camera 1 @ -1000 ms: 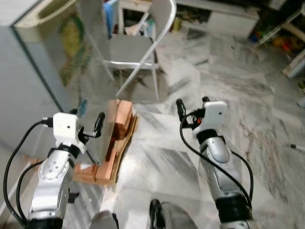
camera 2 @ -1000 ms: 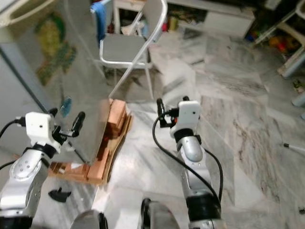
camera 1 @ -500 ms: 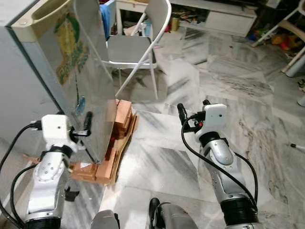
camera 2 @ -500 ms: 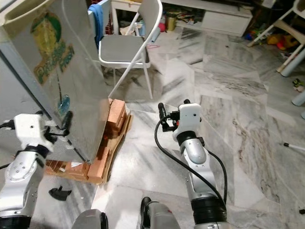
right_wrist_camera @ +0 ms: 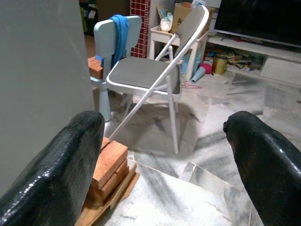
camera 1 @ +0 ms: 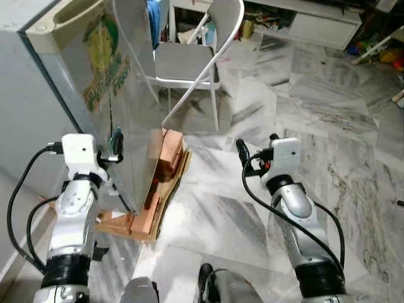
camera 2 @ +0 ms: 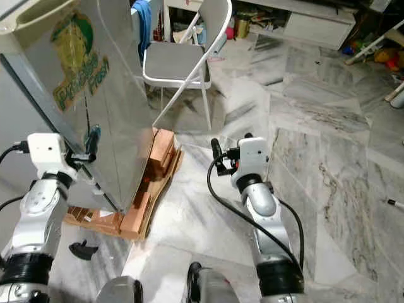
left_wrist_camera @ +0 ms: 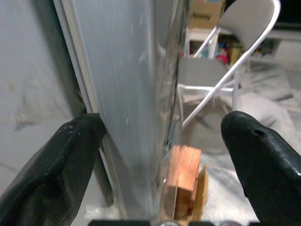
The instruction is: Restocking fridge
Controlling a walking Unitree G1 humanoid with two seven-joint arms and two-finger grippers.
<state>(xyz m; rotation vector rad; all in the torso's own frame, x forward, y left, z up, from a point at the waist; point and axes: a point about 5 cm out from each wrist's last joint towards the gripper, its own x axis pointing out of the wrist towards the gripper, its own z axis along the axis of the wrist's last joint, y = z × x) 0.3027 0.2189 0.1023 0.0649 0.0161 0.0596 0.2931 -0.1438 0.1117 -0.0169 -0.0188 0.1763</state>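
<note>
A silver fridge (camera 1: pixel 126 95) with a green and yellow sticker on its door stands at the left, raised on wooden blocks (camera 1: pixel 163 167). My left gripper (camera 1: pixel 112 146) is open at the door's near vertical edge. In the left wrist view that door edge (left_wrist_camera: pixel 136 94) runs between the two black fingers (left_wrist_camera: pixel 70 165), with a dark seam beside it. I cannot tell whether the fingers touch the door. My right gripper (camera 1: pixel 255 148) is open and holds nothing, hanging over the marble floor to the right of the fridge.
A white folding chair (camera 1: pixel 189 60) stands just beyond the fridge, and a small light-blue chair with a blue cloth (right_wrist_camera: pixel 120 33) stands behind it. A low white cabinet (camera 1: pixel 315 22) lines the back. A small black object (camera 2: pixel 82 249) lies by the blocks. Marble floor (camera 1: pixel 341 126) spreads to the right.
The whole view has shifted as the camera moved. My left gripper has closed in on the fridge door's edge and sits at about the same height. The right arm holds much the same pose.
</note>
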